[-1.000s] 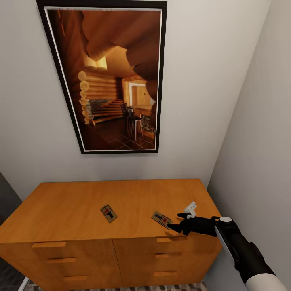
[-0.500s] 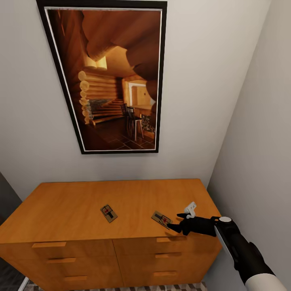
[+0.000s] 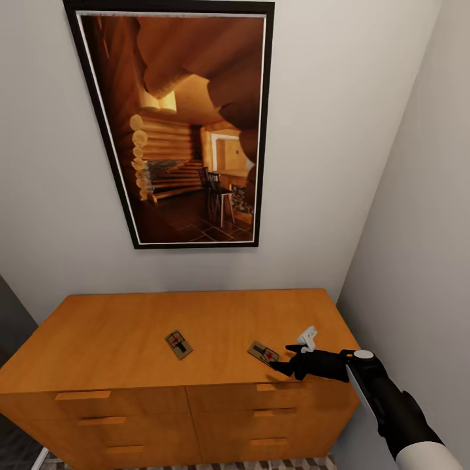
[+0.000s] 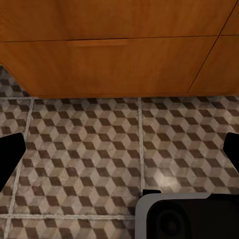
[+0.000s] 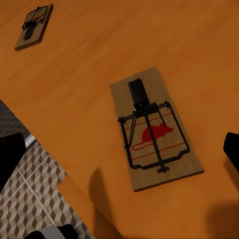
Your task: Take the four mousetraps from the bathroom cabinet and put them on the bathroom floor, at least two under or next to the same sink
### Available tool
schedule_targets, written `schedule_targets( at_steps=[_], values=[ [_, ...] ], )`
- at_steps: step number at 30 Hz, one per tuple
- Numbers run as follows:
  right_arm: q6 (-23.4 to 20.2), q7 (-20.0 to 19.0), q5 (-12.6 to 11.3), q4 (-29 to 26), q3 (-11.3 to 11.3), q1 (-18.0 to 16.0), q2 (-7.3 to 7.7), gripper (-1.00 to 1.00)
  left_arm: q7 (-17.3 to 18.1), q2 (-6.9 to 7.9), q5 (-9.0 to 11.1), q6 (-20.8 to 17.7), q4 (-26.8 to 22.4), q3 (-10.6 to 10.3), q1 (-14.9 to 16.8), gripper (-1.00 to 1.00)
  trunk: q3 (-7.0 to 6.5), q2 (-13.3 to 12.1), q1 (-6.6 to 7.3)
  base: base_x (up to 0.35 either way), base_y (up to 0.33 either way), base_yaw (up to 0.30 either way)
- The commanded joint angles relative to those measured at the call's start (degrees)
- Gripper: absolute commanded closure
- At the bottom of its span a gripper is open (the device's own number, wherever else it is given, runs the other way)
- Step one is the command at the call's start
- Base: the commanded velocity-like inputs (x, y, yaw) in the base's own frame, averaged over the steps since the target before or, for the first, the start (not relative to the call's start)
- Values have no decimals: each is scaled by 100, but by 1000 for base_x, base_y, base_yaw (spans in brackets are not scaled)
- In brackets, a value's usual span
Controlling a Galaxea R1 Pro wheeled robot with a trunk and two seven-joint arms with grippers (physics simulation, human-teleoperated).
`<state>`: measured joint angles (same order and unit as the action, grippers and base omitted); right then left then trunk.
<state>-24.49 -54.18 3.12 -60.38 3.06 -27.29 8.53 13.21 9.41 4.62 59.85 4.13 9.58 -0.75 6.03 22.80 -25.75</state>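
On the flat top of the cabinet (image 3: 196,326) lay two mousetraps, well apart. The nearer mousetrap (image 3: 264,353) sat close to the front edge, just beside the right gripper (image 3: 282,358), whose dark fingertips hovered at its near end; whether they touched the board could not be told. From the right wrist view that mousetrap (image 5: 155,128) lay flat between the two black fingers (image 5: 10,157), which stood wide apart and held nothing. The other mousetrap (image 3: 178,344) rested nearer the middle of the top. Below, the left gripper (image 4: 119,154) hung spread wide and empty over the cube-patterned bathroom floor (image 4: 89,144), facing the drawer fronts. A framed picture (image 3: 189,124) hung on the wall above.
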Motion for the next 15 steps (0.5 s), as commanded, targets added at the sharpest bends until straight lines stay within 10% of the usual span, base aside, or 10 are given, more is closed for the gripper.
schedule_targets(
  at_steps=[1,15],
  values=[
    [-17,-22,31,-9,2,-4,1,-100,59,0,48,15,9,17,4,-100,11,12,-4,0,26,0],
    [228,-17,39,-4,5,-4,0,-100,59,-1,48,15,9,17,4,-100,11,12,-4,0,7,0]
  ],
)
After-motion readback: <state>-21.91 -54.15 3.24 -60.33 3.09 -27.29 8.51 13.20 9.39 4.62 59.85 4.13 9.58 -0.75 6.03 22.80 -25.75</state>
